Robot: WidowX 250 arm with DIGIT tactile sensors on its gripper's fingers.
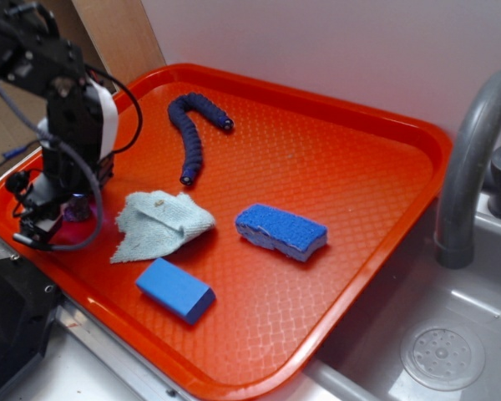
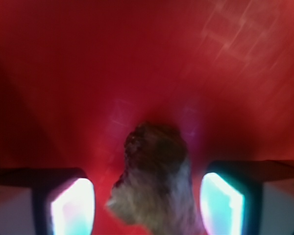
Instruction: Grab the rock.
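Orange and dimpled, the cafeteria tray [image 1: 376, 209] sits beside a steel sink [image 1: 451, 334] with a grey faucet [image 1: 472, 159] on the right. At the tray's near-left corner the gripper [image 1: 71, 209] hangs low with its jaws spread apart, gripping nothing. The wrist view shows the rock [image 2: 154, 181] lying on the tray between the two fingers [image 2: 71, 205], a gap left on each side and the stone sitting slightly nearer the right one. To grasp well, I judge the jaws should drop a touch lower, centre on the stone, then squeeze across its broad middle, since the jagged faces could slip. Also held by the tray: a crumpled pale cloth [image 1: 159, 221], a blue sponge [image 1: 281, 230], a blue block [image 1: 175, 289] and a dark blue ribbed toy snake [image 1: 192, 134], all well clear of the jaws
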